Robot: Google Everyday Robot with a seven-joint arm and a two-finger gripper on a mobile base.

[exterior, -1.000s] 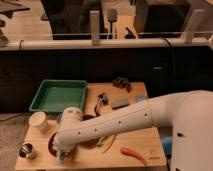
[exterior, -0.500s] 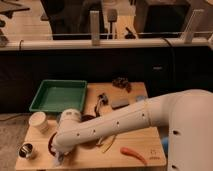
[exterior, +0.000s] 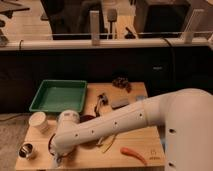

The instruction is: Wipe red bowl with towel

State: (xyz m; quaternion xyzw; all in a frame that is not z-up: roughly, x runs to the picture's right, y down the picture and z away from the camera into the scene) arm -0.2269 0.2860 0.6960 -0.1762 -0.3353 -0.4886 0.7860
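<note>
Now, your gripper (exterior: pixel 57 159) sits low at the lower left of the frame, by the front edge of the table (exterior: pixel 143 140), just right of the small metal cup (exterior: pixel 27 150). Whether it is clamped on anything cannot be told from this view, and no towel can be picked out. The red bowl (exterior: pixel 88 119) shows only as a dark red rim curving round the gripper, at lower left. To wipe well, I judge you should bring the cloth over the rim, press lightly into the hollow, and sweep round without shoving the bowl toward the cups. The green tray (exterior: pixel 59 95) at upper left looks empty. What the two cups and the bowl hold is hidden.
</note>
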